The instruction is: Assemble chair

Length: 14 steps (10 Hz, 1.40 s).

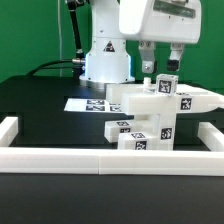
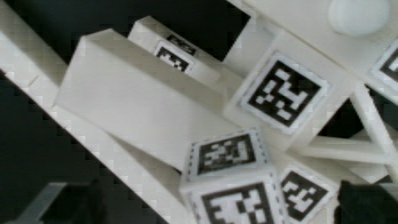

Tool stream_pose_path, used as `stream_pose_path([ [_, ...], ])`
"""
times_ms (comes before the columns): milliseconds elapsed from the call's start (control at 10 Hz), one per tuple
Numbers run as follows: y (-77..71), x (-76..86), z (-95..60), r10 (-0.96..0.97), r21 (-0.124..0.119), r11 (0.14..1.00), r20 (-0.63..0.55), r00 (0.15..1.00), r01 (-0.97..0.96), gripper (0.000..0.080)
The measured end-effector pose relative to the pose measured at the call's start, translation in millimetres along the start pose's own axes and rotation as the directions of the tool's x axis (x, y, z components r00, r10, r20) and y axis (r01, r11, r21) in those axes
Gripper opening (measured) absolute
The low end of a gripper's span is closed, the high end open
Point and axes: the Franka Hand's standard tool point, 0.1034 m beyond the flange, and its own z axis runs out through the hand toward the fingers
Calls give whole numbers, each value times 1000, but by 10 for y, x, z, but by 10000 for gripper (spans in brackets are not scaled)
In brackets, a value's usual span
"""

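End effector (image 1: 160, 72) sits directly above the chair (image 1: 150, 115) stack near the border wall (image 1: 100, 158), fingers just above an upright tagged part (image 1: 164, 84), grip open; long axis vertical.

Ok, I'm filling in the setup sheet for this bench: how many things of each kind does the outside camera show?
robot arm: 1
gripper: 1
chair, as one cluster of white tagged parts: 1
marker board: 1
border wall, low and white: 1
table, black: 1
Total: 6
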Motion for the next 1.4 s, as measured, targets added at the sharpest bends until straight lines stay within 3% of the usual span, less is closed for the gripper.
stream_pose_path([
  [500, -41, 2, 123, 48, -1, 999, 14, 999, -48, 649],
  [600, -43, 4, 123, 59, -1, 998, 14, 998, -59, 525],
  [700, -43, 4, 123, 66, -1, 998, 14, 998, -66, 525],
  [900, -33, -6, 124, 71, -1, 997, 15, 997, -71, 285],
  [1300, -27, -12, 125, 129, -2, 992, 14, 992, -129, 286],
  [1400, -27, -12, 125, 218, -3, 976, 14, 976, -218, 286],
])
